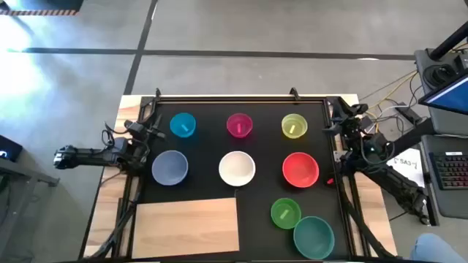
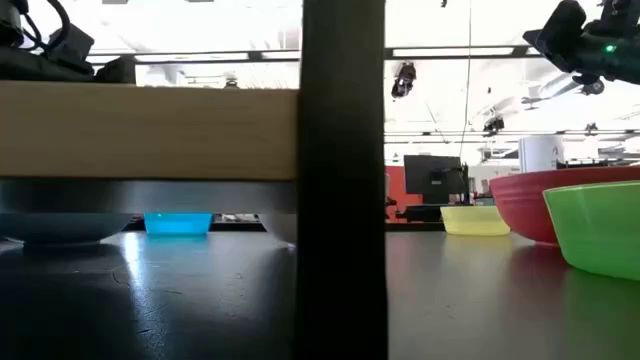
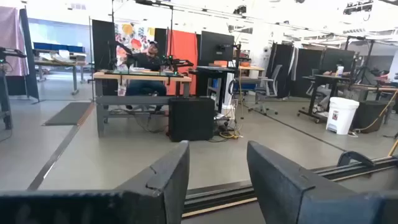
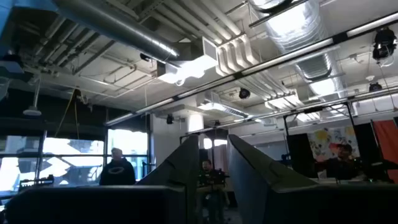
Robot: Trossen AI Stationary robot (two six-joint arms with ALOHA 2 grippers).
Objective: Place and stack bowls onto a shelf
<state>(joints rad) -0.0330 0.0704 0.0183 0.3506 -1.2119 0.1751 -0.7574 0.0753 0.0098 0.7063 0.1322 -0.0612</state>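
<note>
On the mat: a black mat (image 1: 256,193) covered my table, with narrow wooden edges (image 1: 368,212) showing at both sides.
Shelf: the light-wood shelf (image 1: 187,228) lay flat at the mat's near left corner, bare.
Far row: blue bowl (image 1: 183,125), magenta bowl (image 1: 239,125), yellow-green bowl (image 1: 294,126).
Middle row: slate-blue bowl (image 1: 170,167), white bowl (image 1: 237,168), red bowl (image 1: 300,169), each apart from its neighbours.
Near right: green bowl (image 1: 285,213) touching the teal bowl (image 1: 314,237).
My left gripper (image 3: 217,171): raised at the left edge, jaws parted, holding nothing.
My right gripper (image 4: 213,163): raised at the right edge, aimed at the ceiling, jaws slightly apart, holding nothing.
Room: grey floor, desks, monitors; a seated person (image 3: 148,62) at a far desk.
</note>
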